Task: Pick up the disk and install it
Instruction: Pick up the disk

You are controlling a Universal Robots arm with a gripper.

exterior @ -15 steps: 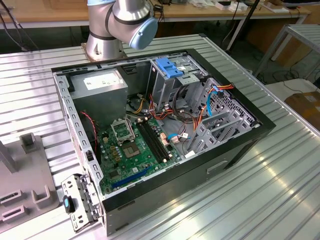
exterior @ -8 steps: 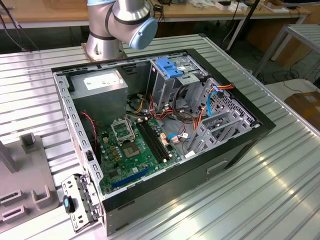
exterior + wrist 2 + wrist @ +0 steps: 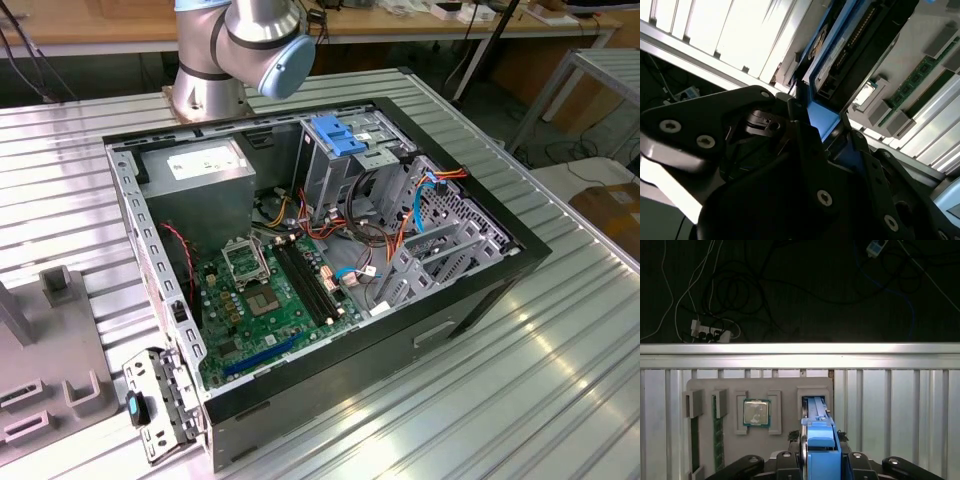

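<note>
The disk [image 3: 819, 432] stands on edge in a slot of the grey fixture tray [image 3: 790, 385], its light-blue carrier rail facing the camera. In the second wrist view the disk [image 3: 837, 50] shows its dark body and connector edge above a blue tab. My gripper [image 3: 820, 452] straddles the carrier, and its black fingers [image 3: 797, 120] press against both sides of the blue tab, so my gripper [image 3: 822, 120] is shut on the disk. The open computer case [image 3: 480, 290] lies on the metal table, with the grey upright drive cage [image 3: 335, 170] at its back.
The tray also holds a processor chip [image 3: 756, 413] and memory sticks [image 3: 718, 435]. The arm's base [image 3: 205, 85] stands behind the case. Inside the case are a motherboard [image 3: 270, 300], loose cables [image 3: 350, 235] and a power supply [image 3: 195, 175]. The table edge [image 3: 800, 355] borders a dark floor with cords.
</note>
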